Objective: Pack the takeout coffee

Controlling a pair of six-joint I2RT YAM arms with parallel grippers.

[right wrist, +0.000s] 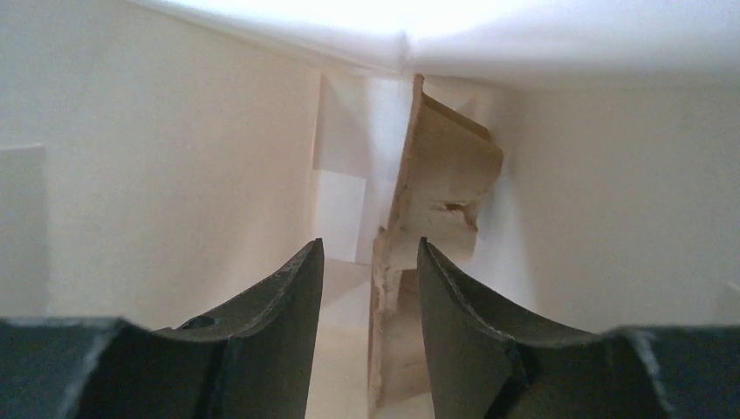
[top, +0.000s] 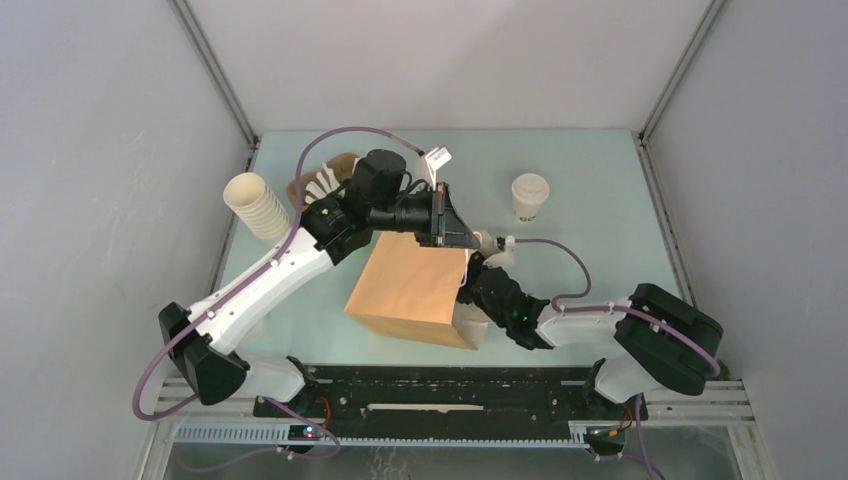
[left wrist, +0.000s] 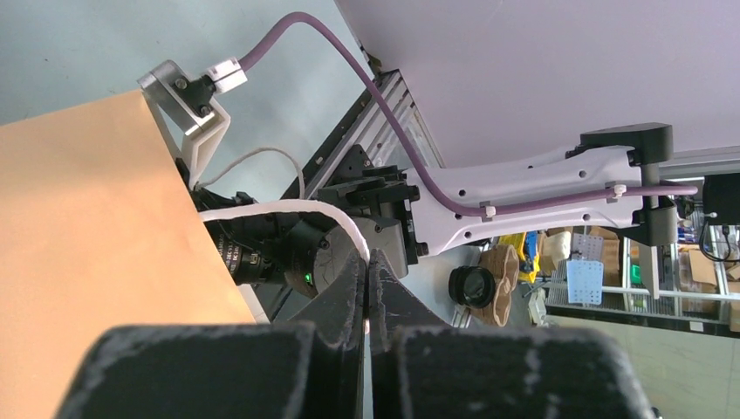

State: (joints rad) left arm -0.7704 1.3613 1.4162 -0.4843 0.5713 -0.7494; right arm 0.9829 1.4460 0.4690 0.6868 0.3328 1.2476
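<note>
Pale grey walls (top: 450, 60) close in on three sides of a light green tabletop (top: 590, 250), with metal posts at the far corners. At the centre of the table a tan paper bag (top: 410, 285) lies on its side, its mouth facing 3 o'clock. At 10 o'clock from the bag a tall stack of ribbed cream paper cups (top: 256, 205) stands upright, and at 11 o'clock a brown cardboard piece (top: 345, 162) shows behind the left arm.

The takeout coffee, a small cream-white paper cup with a round white lid (top: 529, 197), stands upright at 2 o'clock from the bag, well apart from it and from both arms.

The left gripper (left wrist: 368, 262) reaches over the bag's far edge, at 1 o'clock of the bag. Its fingers are pressed together on the bag's white cord handle (left wrist: 288, 208), which arches away from the fingertips toward the paper.

The right gripper (right wrist: 370, 246) is pushed into the bag's mouth from 4 o'clock, so its wrist view shows the pale inner walls. Its black fingers (right wrist: 288, 297) stand apart. The near edge of an upright brown cardboard insert (right wrist: 445, 183) lies in the gap, closer to the finger on the right side of that view. Whether either finger touches it cannot be told.
</note>
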